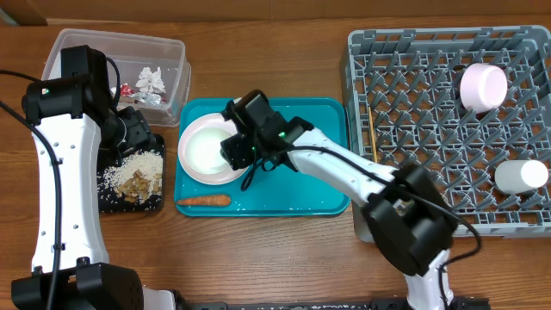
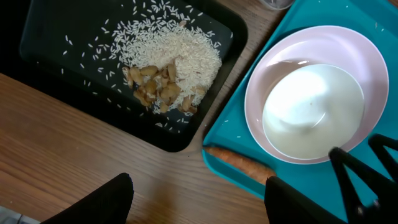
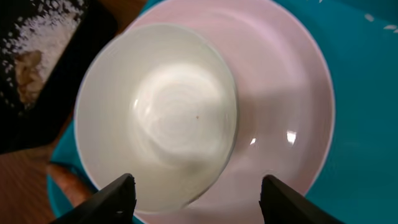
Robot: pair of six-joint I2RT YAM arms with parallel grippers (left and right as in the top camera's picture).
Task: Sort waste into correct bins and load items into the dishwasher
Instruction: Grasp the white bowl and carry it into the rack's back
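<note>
Just above a white bowl (image 3: pixel 161 124) hangs the right tool (image 3: pixel 196 199), its fingers spread apart and gripping nothing. The bowl sits inside a white plate (image 3: pixel 280 112), off-center toward the plate's left side, at the left end of a teal tray (image 1: pixel 310 172) in the middle of the counter (image 1: pixel 284 258). A small carrot (image 1: pixel 203 201) lies along the teal tray's front edge, just below the plate.

To the left, the left tool (image 2: pixel 199 199) hovers with its fingers also apart and empty, high over the black tray. Beside the teal tray, a black tray (image 2: pixel 62 37) holds a spread of white rice (image 2: pixel 180 56) with a clump of brown scraps (image 2: pixel 155 87) at its edge. Behind the black tray stands a clear tub (image 1: pixel 69 47) containing crumpled foil (image 1: pixel 153 80) and a red-white wrapper (image 1: pixel 125 89).

At the right side of the counter, a grey dish rack (image 1: pixel 413 129) carries two white pieces among its pegs: one cup (image 1: pixel 482 86) near the back and another (image 1: pixel 520 176) lying by the right rim.
</note>
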